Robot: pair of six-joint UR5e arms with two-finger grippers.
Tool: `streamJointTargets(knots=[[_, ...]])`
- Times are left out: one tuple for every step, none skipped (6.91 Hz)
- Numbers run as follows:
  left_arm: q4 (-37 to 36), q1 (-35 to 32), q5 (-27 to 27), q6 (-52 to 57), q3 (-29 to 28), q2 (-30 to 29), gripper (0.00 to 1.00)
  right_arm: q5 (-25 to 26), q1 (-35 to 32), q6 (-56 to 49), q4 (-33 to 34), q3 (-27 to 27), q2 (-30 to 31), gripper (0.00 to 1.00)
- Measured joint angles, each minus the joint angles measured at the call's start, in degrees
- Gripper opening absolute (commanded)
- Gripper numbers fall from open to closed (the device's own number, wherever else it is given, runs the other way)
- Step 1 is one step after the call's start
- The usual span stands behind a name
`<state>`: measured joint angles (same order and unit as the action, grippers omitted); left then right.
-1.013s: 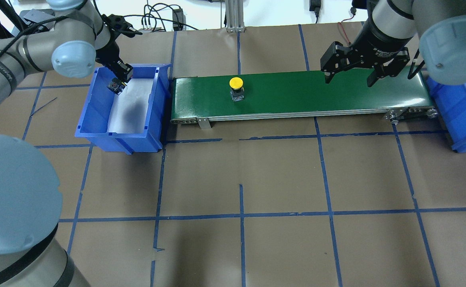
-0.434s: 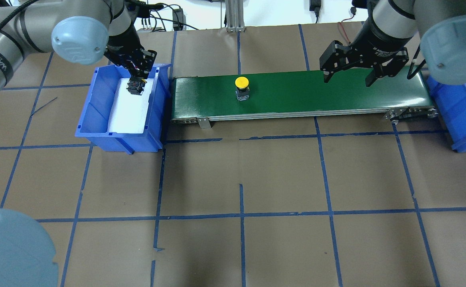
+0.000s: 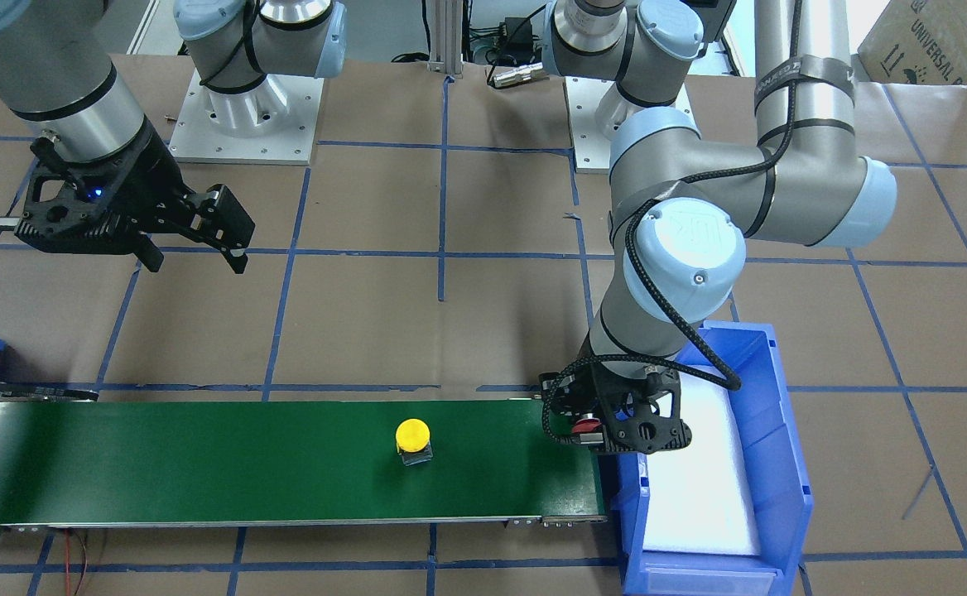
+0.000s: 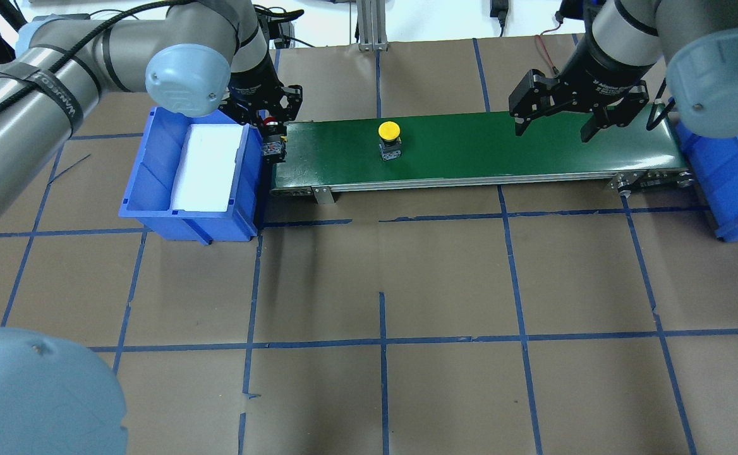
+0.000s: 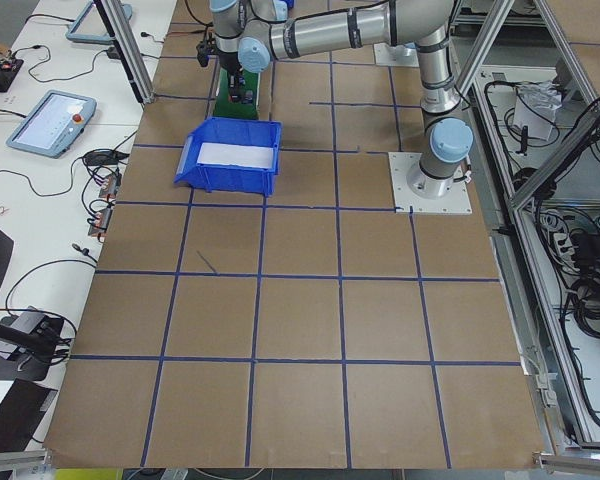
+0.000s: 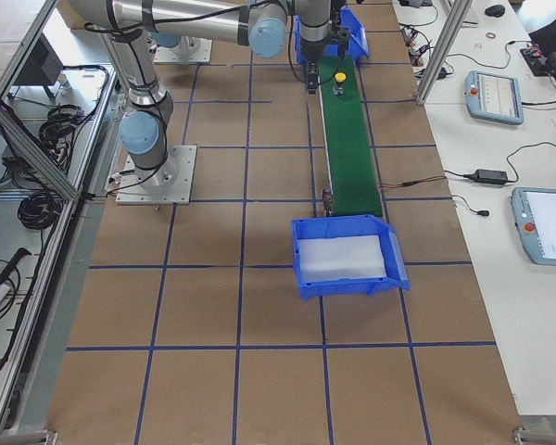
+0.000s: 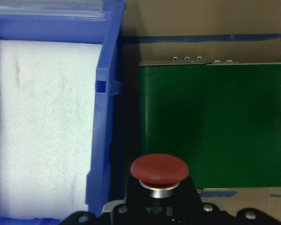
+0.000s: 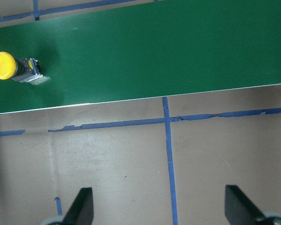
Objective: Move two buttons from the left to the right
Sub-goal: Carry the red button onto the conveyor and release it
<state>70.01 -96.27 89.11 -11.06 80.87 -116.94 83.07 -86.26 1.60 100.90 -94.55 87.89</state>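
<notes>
Front-facing: the left gripper (image 3: pixel 612 429) has carried the red button (image 3: pixel 589 425) out of the bin (image 3: pixel 791 447) to the belt's (image 3: pixel 202 463) left end, clamped on its body. The yellow button (image 3: pixel 412 434) has ridden further along.

Overhead: the left arm reaches across the bin, wrist down. The right gripper (image 4: pixel 553 133) hangs wide over the belt's other end.

Left wrist: the red cap sits just short of the belt's edge, so set-down seems next.

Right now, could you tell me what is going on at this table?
The left pincer grips the red button at the green belt's left end, just beside the blue bin with its white foam pad. The yellow button stands on the belt, untouched. The right pincer hangs open near the belt's right half, holding nothing.
</notes>
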Motion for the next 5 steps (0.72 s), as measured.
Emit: streamJointTargets(knots=[[-2.8,-0.3,-1.3,-1.8,0.1,-2.2,0.3,0.0,0.0,0.0,0.0,-0.1,0.0,1.0],[-4.1,-0.5,-1.8,-2.8,0.4,-3.5,0.3,0.0,0.1,0.0,0.1,-0.1,0.0,1.0],[-4.6,-0.6,-1.9,-3.0,0.7,-4.0,0.3,-0.1,0.4,0.1,0.1,-0.1,0.0,1.0],[-4.8,-0.7,-1.9,-3.0,0.8,-4.2,0.31,-0.1,1.0,0.0,0.0,-0.2,0.0,1.0],[-5.0,-0.7,-1.9,-3.1,0.8,-4.3,0.31,-0.2,1.6,-0.2,0.0,-0.2,0.0,1.0]])
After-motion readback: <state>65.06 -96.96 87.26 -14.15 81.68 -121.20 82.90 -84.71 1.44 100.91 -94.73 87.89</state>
